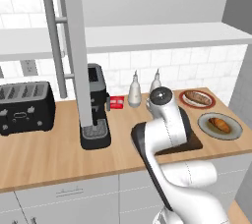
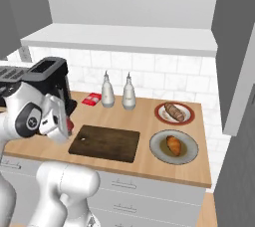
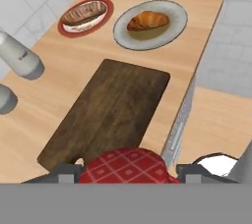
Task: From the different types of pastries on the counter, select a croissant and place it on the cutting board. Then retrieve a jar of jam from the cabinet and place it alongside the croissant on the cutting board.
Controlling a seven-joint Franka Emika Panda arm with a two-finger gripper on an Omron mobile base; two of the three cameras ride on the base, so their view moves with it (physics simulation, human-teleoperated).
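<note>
The jar of jam (image 3: 129, 166), with a red checked top, sits between the two fingers of my gripper (image 3: 128, 173), which is shut on it. It hangs over the near end of the dark cutting board (image 3: 110, 110), whose surface is bare. In the right base view the gripper (image 2: 62, 127) is at the board's (image 2: 105, 143) left end with a bit of red jar (image 2: 70, 124) showing. The golden croissant (image 3: 147, 21) (image 2: 174, 145) (image 1: 219, 125) lies on a grey plate beyond the board. The cabinet door (image 1: 76, 46) stands open above the counter (image 1: 49, 154).
A darker streaked pastry (image 3: 84, 13) (image 2: 174, 112) lies on a red-rimmed plate. Two white bottles (image 2: 107, 91) (image 2: 129, 93) and a flat red box (image 2: 91, 99) stand by the wall. A coffee machine (image 1: 96, 110) and a toaster (image 1: 24, 107) stand left. The counter's edge (image 3: 179, 120) runs beside the board.
</note>
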